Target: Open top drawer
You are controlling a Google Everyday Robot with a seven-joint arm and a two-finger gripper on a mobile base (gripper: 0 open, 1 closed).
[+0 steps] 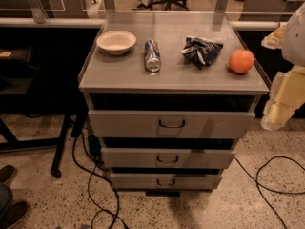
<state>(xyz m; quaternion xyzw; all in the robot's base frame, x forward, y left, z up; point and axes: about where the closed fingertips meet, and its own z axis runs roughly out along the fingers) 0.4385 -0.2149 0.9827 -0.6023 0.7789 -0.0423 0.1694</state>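
Note:
The top drawer (124, 123) is the tallest grey front of three on a grey metal cabinet. Its small dark loop handle (171, 124) sits at the centre. The front stands a little forward of the cabinet, with a dark gap above it. Its inside is hidden in shadow. My gripper (282, 105) hangs pale and cream-coloured at the right edge of the view. It is beside the cabinet's right side well above the top drawer's height, clear of the handle and holding nothing that I can see.
On the cabinet top (119, 75) lie a white bowl (116, 42), a drink can (152, 55) on its side, a crumpled chip bag (201, 50) and an orange (241, 61). Two shorter drawers (167, 158) sit below. Cables (267, 175) trail on the floor. A table leg (59, 147) stands left.

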